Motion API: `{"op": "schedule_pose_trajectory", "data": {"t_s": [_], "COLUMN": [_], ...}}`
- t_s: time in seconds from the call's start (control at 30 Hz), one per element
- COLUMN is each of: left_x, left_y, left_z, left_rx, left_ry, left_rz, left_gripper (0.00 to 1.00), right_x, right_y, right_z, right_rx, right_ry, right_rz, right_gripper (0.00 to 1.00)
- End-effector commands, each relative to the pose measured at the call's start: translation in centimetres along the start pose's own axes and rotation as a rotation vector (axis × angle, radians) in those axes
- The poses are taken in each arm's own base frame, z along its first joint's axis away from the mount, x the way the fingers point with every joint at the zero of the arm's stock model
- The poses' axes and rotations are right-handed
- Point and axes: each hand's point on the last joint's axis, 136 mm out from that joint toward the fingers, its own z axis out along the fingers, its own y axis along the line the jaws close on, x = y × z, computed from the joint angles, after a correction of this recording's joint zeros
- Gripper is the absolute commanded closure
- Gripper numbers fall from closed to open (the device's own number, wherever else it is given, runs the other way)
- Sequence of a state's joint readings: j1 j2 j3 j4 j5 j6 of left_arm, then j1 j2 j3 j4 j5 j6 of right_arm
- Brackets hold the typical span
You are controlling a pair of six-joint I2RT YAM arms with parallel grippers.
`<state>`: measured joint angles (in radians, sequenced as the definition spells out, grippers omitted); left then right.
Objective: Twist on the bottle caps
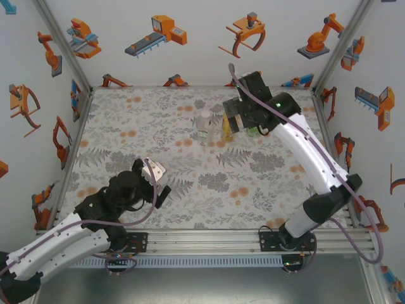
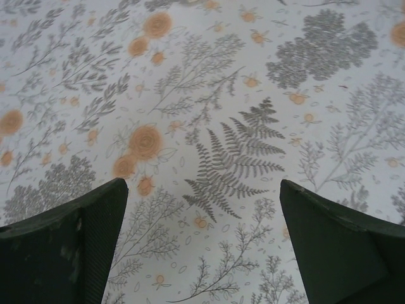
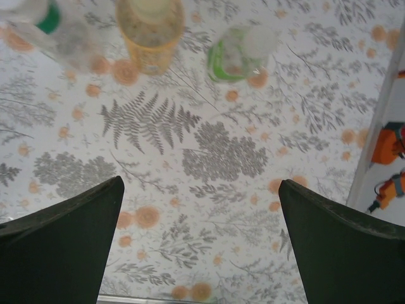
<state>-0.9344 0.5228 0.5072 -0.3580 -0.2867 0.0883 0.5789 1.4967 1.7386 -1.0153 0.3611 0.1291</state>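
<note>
Ok so from what I can see this is pretty much wrapped up. All 3 bottles stand in a row toward the far middle of the worktop [image 1: 190, 202], and each one looks to have its lid on already: the clear bottle [image 3: 63, 38] has a white cap [image 3: 47, 18], the amber bottle [image 3: 149, 44] has the pale cap [image 3: 149, 6], and the greenish bottle [image 3: 231, 57] has the white cap [image 3: 256, 41]. No loose lids lying around afaict. Can't tell if they're all cranked down tight tho, since the right wrist cam is blurry up there, so imo what's left is at most a check or a last twist. All 3 are upright, long axis vertical, necks and lids pointing straight up at the cam, bases flat on the floral cloth. The row runs left to right w/ gaps between them, none touching. The right claw [image 3: 202, 253] hangs above the worktop just near-side of the row, spread wide w/ nothing in it, and the bottles sit past its tips rather than between them. The left claw [image 2: 202, 253] is well apart from all that, down by the near left part of the worktop, also fully spread and empty, just fern print under it. Both arms look hands-off rn, which fits a job that's done or nearly done.
</note>
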Motion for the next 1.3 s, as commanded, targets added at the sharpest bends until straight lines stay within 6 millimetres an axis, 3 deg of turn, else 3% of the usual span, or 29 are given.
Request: {"op": "schedule_pose_trajectory", "data": {"t_s": [0.0,0.2,0.4,0.6,0.77,1.0,1.27], "left_x": [-0.8,1.4,4.4,6.9,9.2,10.6,9.3], "left_y": [3.0,7.4,11.1,14.7,16.7,19.3,21.0], "left_z": [0.4,1.6,2.6,3.5,5.2,8.1,10.6], "left_rx": [-0.169,-0.360,-0.486,-0.593,-0.614,-0.598,-0.553], "left_ry": [-0.044,0.023,0.074,0.141,0.157,0.143,0.065], "left_rz": [-0.080,-0.164,-0.252,-0.289,-0.340,-0.407,-0.346], "left_gripper": [0.03,0.03,0.03,0.03,0.03,0.03,0.03], "right_x": [1.5,7.5,13.2,17.5,18.2,17.8,17.6], "right_y": [-3.0,-6.6,-10.0,-11.5,-12.6,-13.8,-14.8], "right_z": [-0.4,1.6,5.2,9.3,11.4,14.4,16.1], "right_rx": [0.085,0.170,0.237,0.245,0.275,0.265,0.222], "right_ry": [-0.047,-0.084,-0.099,-0.100,-0.161,-0.237,-0.346], "right_rz": [0.032,0.110,0.235,0.258,0.242,0.326,0.413], "right_gripper": [0.01,0.01,0.01,0.01,0.01,0.01,0.01]}}
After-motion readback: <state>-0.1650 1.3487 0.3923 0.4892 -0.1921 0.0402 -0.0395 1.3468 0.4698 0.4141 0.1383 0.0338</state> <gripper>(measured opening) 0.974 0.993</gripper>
